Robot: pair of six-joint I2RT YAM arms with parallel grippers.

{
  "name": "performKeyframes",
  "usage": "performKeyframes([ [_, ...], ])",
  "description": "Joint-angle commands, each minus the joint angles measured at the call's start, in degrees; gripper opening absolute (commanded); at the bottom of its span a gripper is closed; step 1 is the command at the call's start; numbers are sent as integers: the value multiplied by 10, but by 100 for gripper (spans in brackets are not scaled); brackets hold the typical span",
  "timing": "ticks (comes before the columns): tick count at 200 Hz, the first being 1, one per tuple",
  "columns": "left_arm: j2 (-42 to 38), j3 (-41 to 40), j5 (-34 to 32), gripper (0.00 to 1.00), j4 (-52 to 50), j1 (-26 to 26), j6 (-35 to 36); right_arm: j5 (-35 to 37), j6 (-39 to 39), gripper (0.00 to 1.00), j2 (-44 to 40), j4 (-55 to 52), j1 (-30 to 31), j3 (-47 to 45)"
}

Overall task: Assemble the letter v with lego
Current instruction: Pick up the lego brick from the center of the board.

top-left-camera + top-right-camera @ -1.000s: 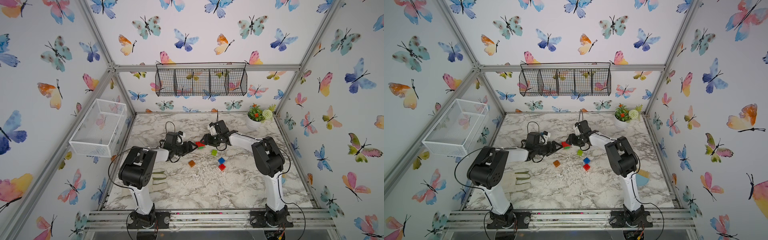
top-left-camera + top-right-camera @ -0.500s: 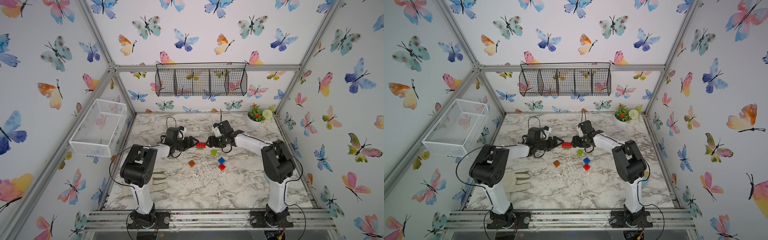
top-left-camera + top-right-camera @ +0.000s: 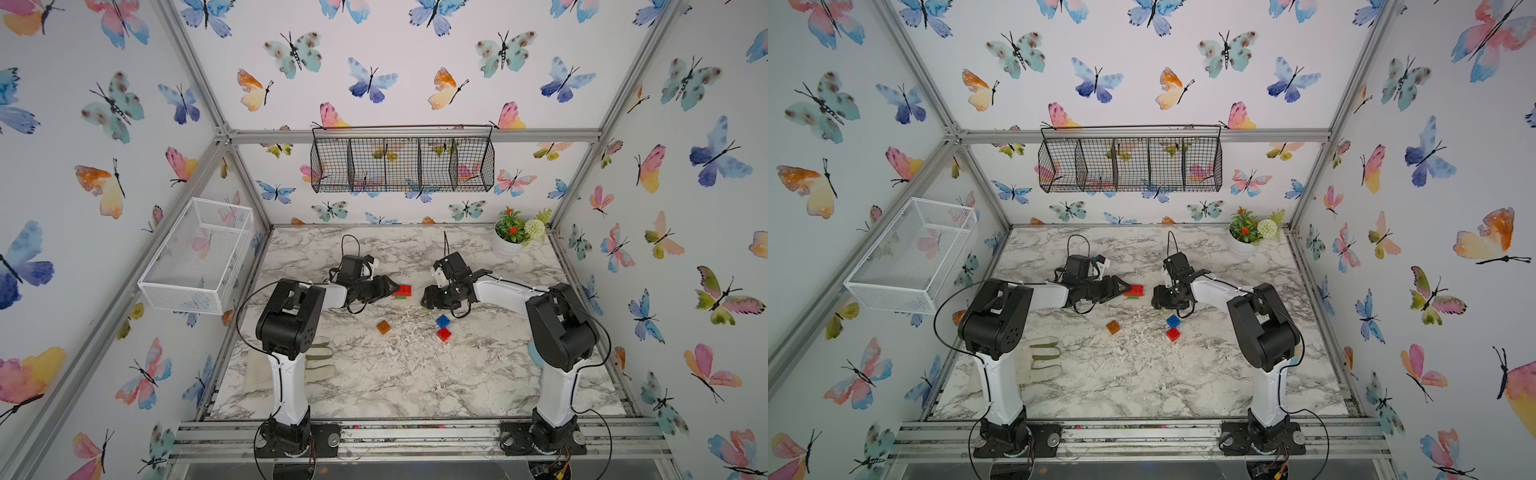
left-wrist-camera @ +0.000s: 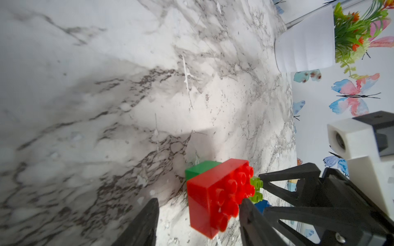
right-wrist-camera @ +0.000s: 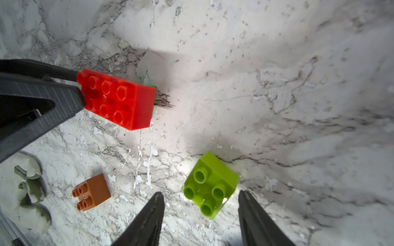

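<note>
Right wrist view has the right claw [image 5: 200,192] standing open with the lime green brick [image 5: 210,185] loose just between its tips, sat cornerwise on the surface [image 5: 277,85], so a squeeze now could spin it or squirt it out. Just beyond, the left claw [image 4: 199,201] stands part open astride the long red brick [image 5: 119,100], one finger seemingly touching and one clear, and an uneven close might shove it off the dark green brick [image 4: 200,168] beneath. Farther off, both claws point nose to nose, near enough to clash, and the letter v [image 3: 402,291] is so far only that red-on-green pair.
</note>
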Motion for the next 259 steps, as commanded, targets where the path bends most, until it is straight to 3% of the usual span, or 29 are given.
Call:
performKeyframes([
  [1, -2, -2, 7, 56, 5, -4, 3, 24, -1, 56, 26, -5, -1, 12],
  [70, -39, -42, 28, 53, 50, -6, -32, 51, -23, 39, 62, -17, -1, 29],
  [138, -40, -11, -4, 66, 2, -5, -5, 104, -50, 45, 71, -57, 8, 45],
  [180, -12, 40, -24, 66, -42, -5, 29, 123, -48, 38, 77, -61, 11, 46],
  [220, 10, 46, -20, 59, -40, -16, 27, 168, -48, 35, 87, -83, 20, 65],
  [259, -4, 1, -7, 57, 22, -19, -31, 172, -46, 32, 88, -81, 20, 67],
])
